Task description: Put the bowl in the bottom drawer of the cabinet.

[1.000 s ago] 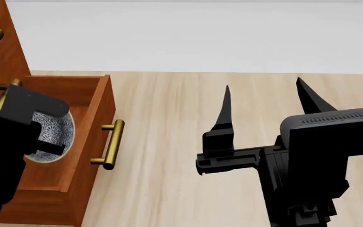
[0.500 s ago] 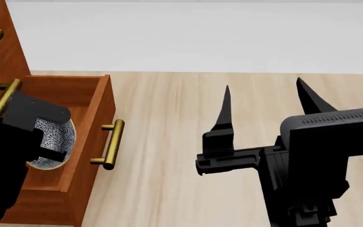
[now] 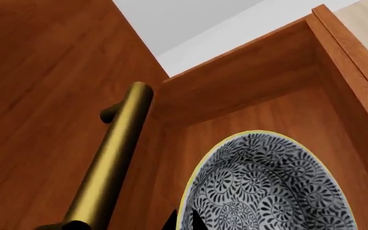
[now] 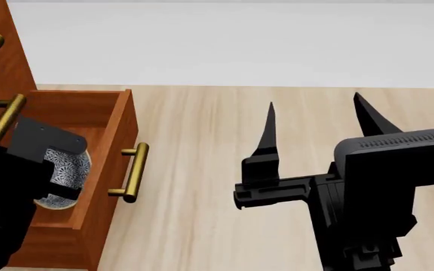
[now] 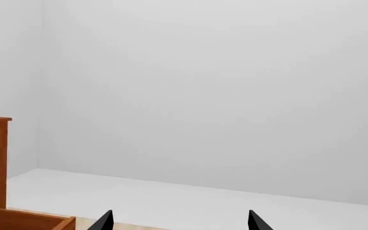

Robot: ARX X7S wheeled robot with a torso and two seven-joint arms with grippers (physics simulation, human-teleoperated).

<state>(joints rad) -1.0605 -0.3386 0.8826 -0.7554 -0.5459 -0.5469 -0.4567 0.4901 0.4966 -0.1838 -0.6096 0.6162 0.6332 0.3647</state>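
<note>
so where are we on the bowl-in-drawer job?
Done: the bottom drawer is pulled open and the bowl sits inside its walls. In hand: the left gripper is by the bowl's rim; whether it grips it cannot be told. The right gripper is open and idle. Left: release, withdraw.

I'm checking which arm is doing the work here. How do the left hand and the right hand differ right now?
The left hand reaches down into the open bottom drawer, right at the bowl; the right hand hangs over bare tabletop, near nothing. The right hand's fingers are spread wide and empty; the left hand's fingers are mostly hidden, so its grip cannot be judged. Both are black.
</note>
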